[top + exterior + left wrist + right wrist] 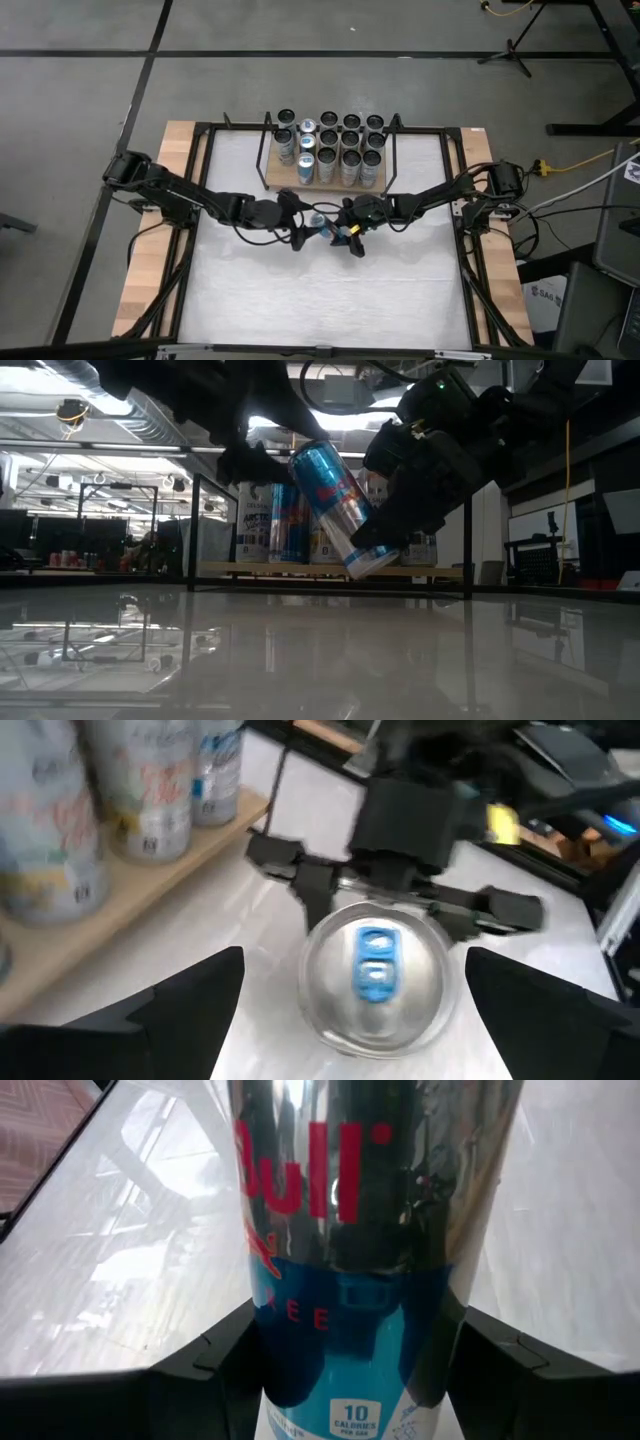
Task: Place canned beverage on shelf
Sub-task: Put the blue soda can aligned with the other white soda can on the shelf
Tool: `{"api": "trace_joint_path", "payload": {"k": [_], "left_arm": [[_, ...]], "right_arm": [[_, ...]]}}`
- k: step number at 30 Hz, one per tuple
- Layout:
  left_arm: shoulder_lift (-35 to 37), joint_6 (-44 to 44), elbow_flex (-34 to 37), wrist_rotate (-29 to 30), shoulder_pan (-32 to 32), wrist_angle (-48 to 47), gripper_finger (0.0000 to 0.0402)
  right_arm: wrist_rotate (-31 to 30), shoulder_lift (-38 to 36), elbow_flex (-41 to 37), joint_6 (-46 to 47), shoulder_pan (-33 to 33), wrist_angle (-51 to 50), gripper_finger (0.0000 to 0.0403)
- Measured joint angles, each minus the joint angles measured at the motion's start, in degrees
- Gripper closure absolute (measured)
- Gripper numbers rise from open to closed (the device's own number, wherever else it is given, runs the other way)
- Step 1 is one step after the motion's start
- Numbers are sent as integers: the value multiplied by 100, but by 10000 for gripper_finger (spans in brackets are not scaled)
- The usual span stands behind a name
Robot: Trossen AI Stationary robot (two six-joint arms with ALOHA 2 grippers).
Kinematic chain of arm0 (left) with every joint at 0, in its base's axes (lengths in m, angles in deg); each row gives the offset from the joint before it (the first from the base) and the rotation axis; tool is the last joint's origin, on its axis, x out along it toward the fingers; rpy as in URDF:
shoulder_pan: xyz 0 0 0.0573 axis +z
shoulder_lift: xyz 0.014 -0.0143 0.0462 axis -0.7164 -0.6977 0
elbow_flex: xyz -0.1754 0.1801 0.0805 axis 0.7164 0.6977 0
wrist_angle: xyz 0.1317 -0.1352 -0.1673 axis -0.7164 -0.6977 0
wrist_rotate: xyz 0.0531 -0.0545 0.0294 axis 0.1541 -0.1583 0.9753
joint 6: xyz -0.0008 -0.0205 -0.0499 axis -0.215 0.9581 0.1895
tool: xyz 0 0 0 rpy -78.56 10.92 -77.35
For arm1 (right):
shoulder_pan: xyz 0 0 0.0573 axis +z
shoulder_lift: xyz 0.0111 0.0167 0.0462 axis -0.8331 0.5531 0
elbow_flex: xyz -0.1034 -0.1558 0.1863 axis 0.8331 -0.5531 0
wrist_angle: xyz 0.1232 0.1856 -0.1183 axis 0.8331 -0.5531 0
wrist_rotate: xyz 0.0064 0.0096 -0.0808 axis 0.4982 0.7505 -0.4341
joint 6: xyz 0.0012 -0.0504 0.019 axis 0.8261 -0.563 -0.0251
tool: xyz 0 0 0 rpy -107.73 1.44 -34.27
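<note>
Holding the blue and silver can tilted in the air above the white table, the right gripper is clamping it near its lower end, fingers on both sides of the body. The left gripper is waiting just beside it with its fingers spread wide, the can's top with the blue tab pointing toward it, and it is not touching the can as far as I can see. The shelf is standing near, behind both arms, and many cans are already filling its wooden board. I am thinking this is a handover or a carrying step in the middle of the task. Next, the can is needing to become upright and to go to a free place at the front edge of the board, without pushing the standing cans.
</note>
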Motion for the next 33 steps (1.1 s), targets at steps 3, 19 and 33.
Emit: {"api": "trace_joint_path", "payload": {"k": [3, 19, 33], "left_arm": [[-187, 491, 0, -3, 65, 128, 27], [-488, 954, 0, -612, 278, 550, 28], [-487, 960, 0, -560, 276, 451, 96]], "right_arm": [[-3, 0, 0, 4, 0, -8, 171], [-15, 0, 0, 4, 0, -4, 171], [-46, 0, 0, 11, -5, -29, 171]]}}
